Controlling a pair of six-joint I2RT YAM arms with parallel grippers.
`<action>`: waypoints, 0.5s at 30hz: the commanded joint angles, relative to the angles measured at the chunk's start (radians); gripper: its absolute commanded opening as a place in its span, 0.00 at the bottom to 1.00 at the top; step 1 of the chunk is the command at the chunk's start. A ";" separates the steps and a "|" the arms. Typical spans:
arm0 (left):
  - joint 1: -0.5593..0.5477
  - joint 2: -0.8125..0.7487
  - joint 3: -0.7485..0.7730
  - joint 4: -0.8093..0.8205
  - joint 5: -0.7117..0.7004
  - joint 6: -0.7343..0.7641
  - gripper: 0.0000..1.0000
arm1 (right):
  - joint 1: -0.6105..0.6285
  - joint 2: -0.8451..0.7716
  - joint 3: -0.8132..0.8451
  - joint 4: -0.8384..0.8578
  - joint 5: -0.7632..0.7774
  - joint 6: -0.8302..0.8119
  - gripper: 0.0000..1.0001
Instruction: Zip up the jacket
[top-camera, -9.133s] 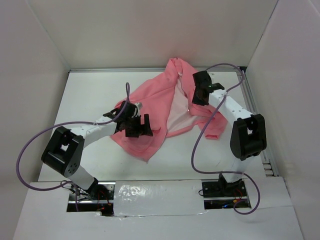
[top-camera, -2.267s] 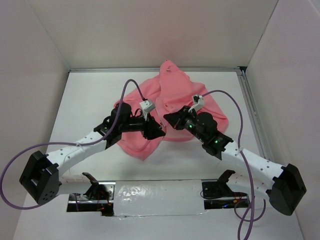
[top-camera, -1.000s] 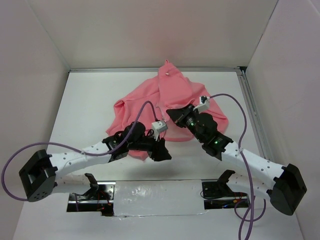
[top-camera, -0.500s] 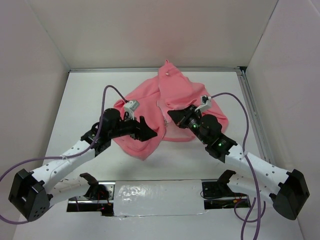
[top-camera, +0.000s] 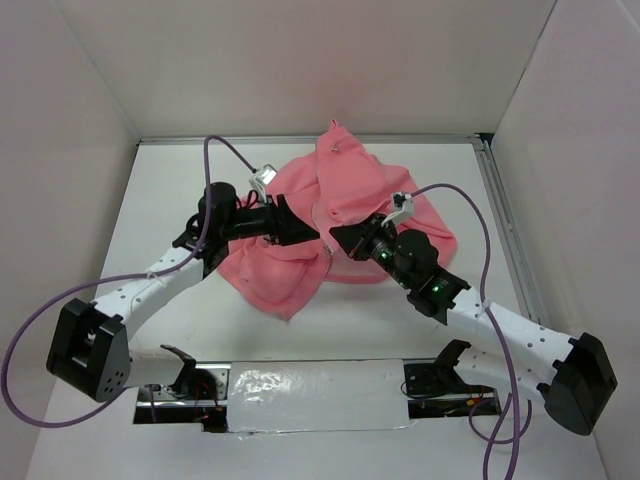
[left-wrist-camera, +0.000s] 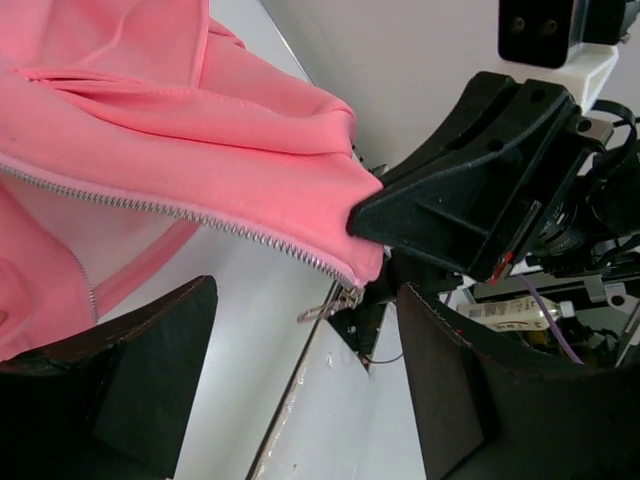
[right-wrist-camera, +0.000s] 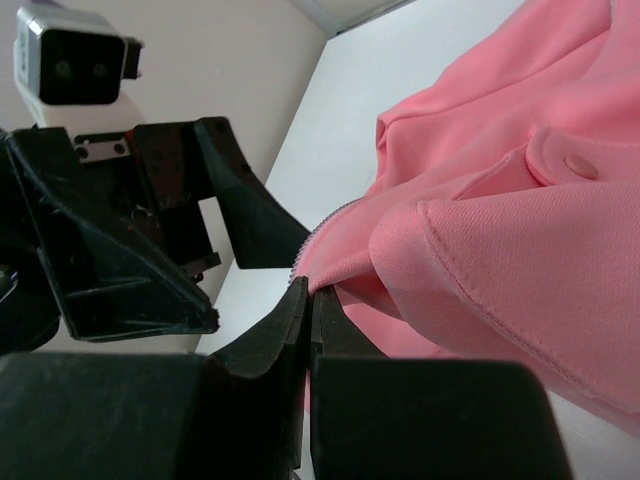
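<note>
The salmon-pink jacket (top-camera: 350, 190) lies bunched in the middle of the white table. My right gripper (top-camera: 335, 238) is shut on the jacket's bottom front corner (right-wrist-camera: 345, 255), right beside the zipper teeth, and holds it raised. My left gripper (top-camera: 298, 230) is open and empty, facing that corner from the left. In the left wrist view the metal zipper pull (left-wrist-camera: 330, 305) hangs from the held corner between my open fingers (left-wrist-camera: 150, 380), touching neither. The zipper teeth (left-wrist-camera: 180, 212) run leftwards along the jacket's edge (left-wrist-camera: 200, 130). The other zipper half is not clearly visible.
White enclosure walls stand on three sides. A metal rail (top-camera: 512, 230) runs along the table's right edge. Purple cables (top-camera: 440, 190) loop over both arms. A taped strip (top-camera: 310, 385) lies between the arm bases at the front.
My left arm has risen from the jacket's left side, and its gripper now faces the right gripper. The right gripper keeps its hold on the corner.
</note>
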 joint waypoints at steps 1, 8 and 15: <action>-0.017 0.042 0.055 0.099 0.046 -0.041 0.84 | 0.018 0.009 0.012 0.082 -0.021 -0.024 0.00; -0.054 0.103 0.106 0.108 -0.012 -0.046 0.84 | 0.032 0.016 0.015 0.093 -0.042 -0.037 0.00; -0.079 0.150 0.140 0.129 -0.043 -0.075 0.63 | 0.038 0.032 -0.002 0.108 -0.073 -0.014 0.00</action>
